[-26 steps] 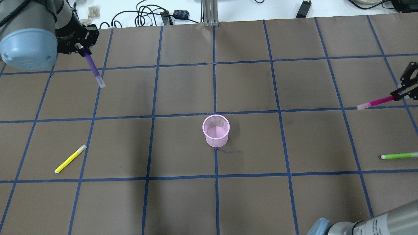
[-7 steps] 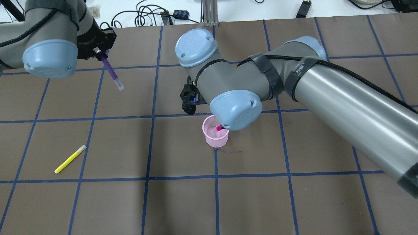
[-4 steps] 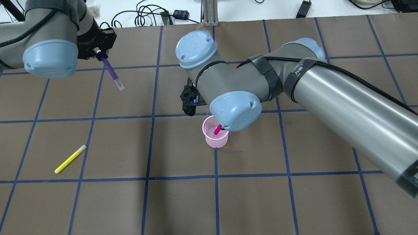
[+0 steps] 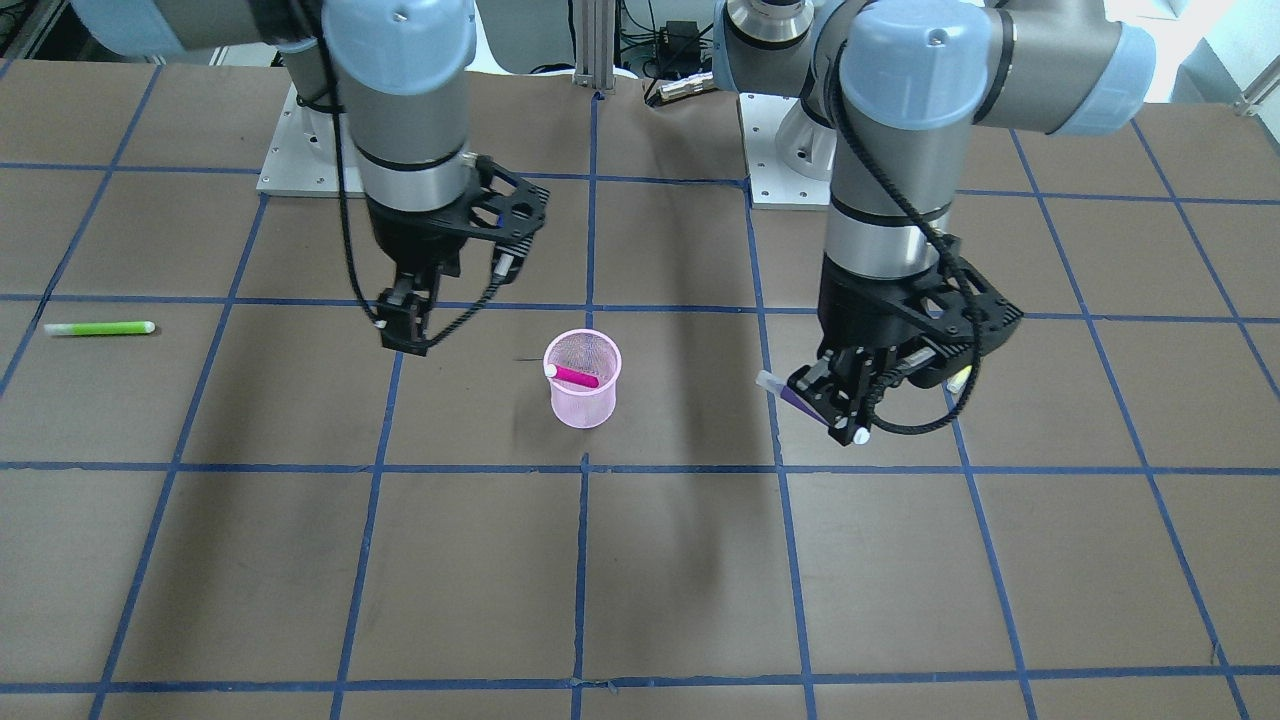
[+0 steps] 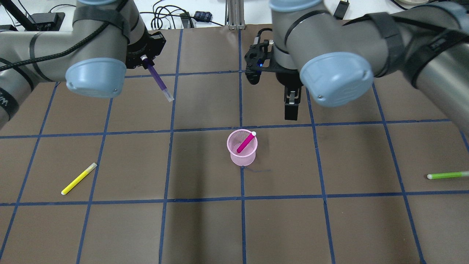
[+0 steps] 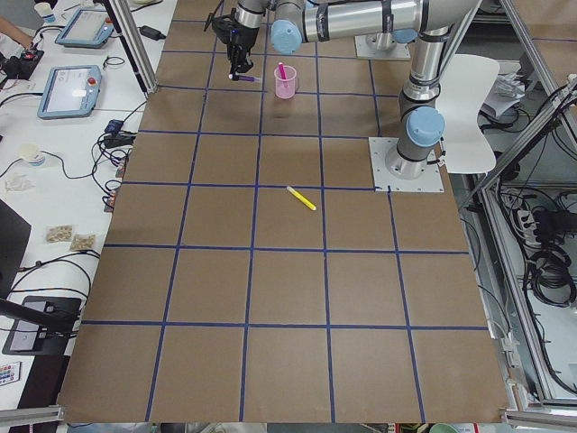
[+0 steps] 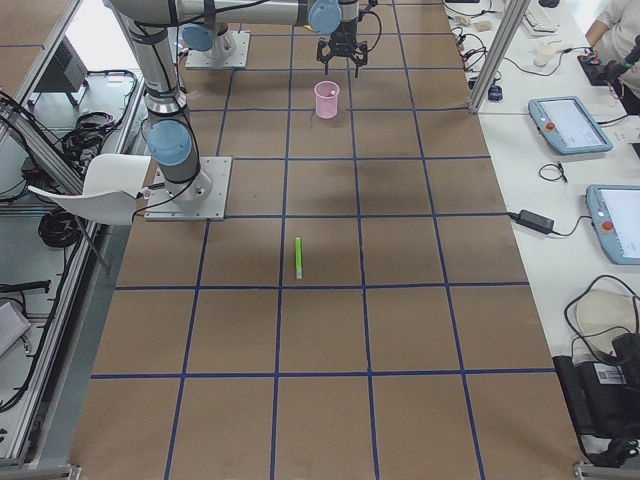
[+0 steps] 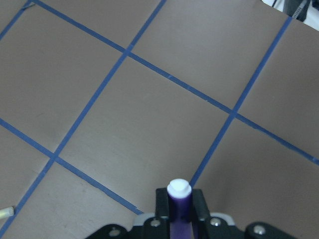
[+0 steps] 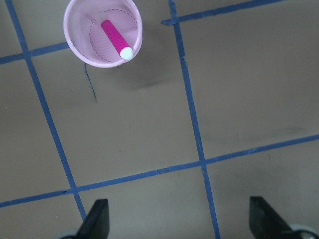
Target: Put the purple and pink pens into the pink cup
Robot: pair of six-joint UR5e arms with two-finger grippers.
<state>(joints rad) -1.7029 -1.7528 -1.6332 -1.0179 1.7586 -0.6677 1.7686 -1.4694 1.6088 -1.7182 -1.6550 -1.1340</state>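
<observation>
Front-facing view: pink cup (image 4: pixel 583 408) upright mid-bench (image 4: pixel 640 580), mouth up. Pink pen (image 4: pixel 577 377) lies slanted inside it, white end on the rim. Right pincer (image 4: pixel 405 330) hangs above the bench just off the cup on the robot's right, nothing in it. Left pincer (image 4: pixel 835 405) hangs on the cup's other side, apart from it, clamped on the purple pen (image 4: pixel 795 398); the pen is tilted, clear cap toward the cup. Green pen (image 4: pixel 100 328) flat on the bench, well apart on the robot's right. Overhead view: pink pen's white end sits at the rim's far-right edge, body sloping down into the cup. Purple pen slants down out of the left pincer, cap lowest, clear of the bench. Yellow pen (image 5: pixel 79 178) lies flat, well apart on the robot's left. Left side view: pink pen's top shows above the cup rim. Right side view: cup small and far; pincer detail too small to read. Left wrist view: purple pen's white butt end between the two fingers (image 8: pixel 199 204), both pressed to it. Right wrist view: finger tips spread wide at the lower corners, bare bench between; cup with pink pen at upper left.
</observation>
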